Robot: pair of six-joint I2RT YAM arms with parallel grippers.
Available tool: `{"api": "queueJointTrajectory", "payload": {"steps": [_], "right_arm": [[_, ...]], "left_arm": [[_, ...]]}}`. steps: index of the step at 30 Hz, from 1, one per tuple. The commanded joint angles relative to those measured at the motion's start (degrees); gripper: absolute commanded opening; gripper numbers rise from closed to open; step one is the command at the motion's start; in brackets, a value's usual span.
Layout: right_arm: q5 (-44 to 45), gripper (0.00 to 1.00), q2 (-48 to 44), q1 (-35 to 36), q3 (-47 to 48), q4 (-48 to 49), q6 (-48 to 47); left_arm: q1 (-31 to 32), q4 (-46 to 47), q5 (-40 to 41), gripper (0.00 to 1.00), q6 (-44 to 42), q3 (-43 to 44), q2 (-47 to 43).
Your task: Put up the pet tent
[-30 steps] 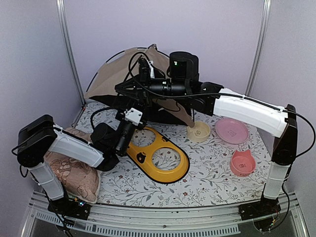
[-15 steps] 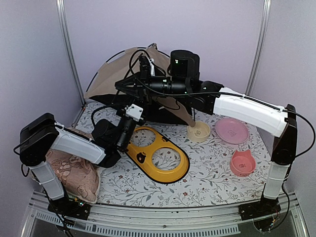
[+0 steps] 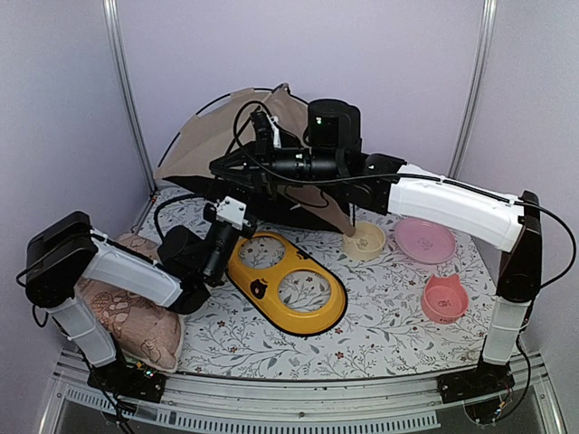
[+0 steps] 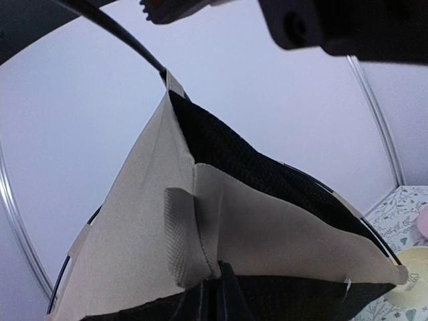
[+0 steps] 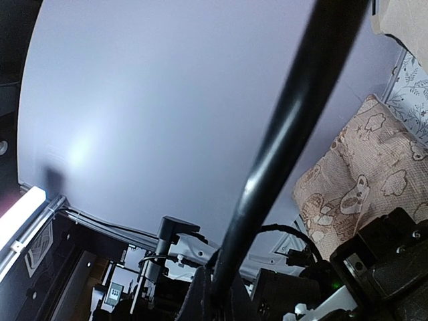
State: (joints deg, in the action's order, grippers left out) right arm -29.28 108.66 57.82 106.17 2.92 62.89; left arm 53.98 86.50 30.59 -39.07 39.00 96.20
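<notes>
Tan fabric of the pet tent [image 3: 194,145] stands half-raised at the upper left of the table [image 3: 389,316], against the back wall. The right fingers [image 5: 199,302] are clamped shut around its black pole [image 5: 282,134], apparently to bow the frame upward. The left fingers [image 4: 226,304] are closed, seemingly pinching the tent's lower hem to anchor it against that pull.
</notes>
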Motion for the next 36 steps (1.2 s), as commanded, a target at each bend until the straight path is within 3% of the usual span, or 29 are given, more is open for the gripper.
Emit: {"api": "queueJointTrajectory", "payload": {"steps": [1, 13, 19, 30, 36], "right_arm": [[3.3, 0.0, -0.9, -1.9, -2.6, 1.7, -4.9], [9.3, 0.0, -1.2, -4.5, -5.9, 2.1, -9.4], [11.8, 0.0, -1.8, -4.8, -6.5, 1.2, -12.1], [12.4, 0.0, -2.9, -4.9, -9.4, 2.8, -11.9], [17.2, 0.0, -4.6, -4.9, -11.4, 3.7, -11.9]], "left_arm": [[3.1, 15.0, 1.4, 0.0, 7.2, -6.2, -4.1], [12.2, 14.7, 6.9, 0.0, 16.5, -19.8, -10.0], [13.6, 13.1, 8.6, 0.0, 20.3, -23.0, -13.1], [14.6, 10.1, 4.2, 0.0, 20.8, -25.2, -16.0], [15.2, 8.4, 2.3, 0.0, 20.4, -26.4, -17.7]]}}
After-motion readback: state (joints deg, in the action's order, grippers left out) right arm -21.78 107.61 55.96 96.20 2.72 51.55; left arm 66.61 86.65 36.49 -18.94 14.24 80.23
